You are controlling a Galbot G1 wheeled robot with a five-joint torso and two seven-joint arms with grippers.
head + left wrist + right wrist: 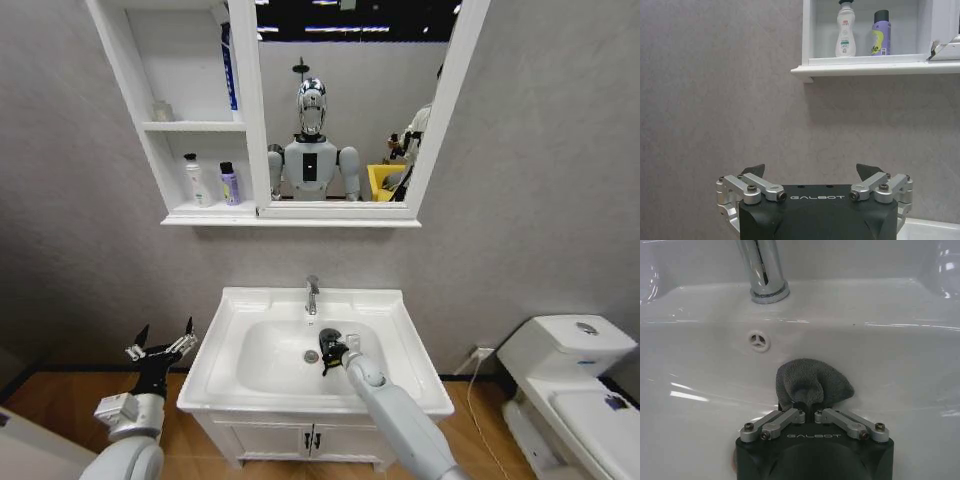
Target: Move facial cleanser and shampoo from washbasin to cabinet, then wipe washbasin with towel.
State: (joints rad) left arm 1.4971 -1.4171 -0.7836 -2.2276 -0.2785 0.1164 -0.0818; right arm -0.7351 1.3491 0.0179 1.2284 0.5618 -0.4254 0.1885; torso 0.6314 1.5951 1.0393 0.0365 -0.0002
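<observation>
At lower centre of the head view, the right hand is closed tight on the towel, pressing it into the washbasin bowl below the faucet. The left hand, lower left, hangs wide open and empty. Two bottles stand in the cabinet, upper left.

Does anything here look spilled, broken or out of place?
Nothing stands out. Two bottles stand upright in the cabinet, the right gripper holds the grey towel inside the washbasin, and the left gripper waits open beside it.
</observation>
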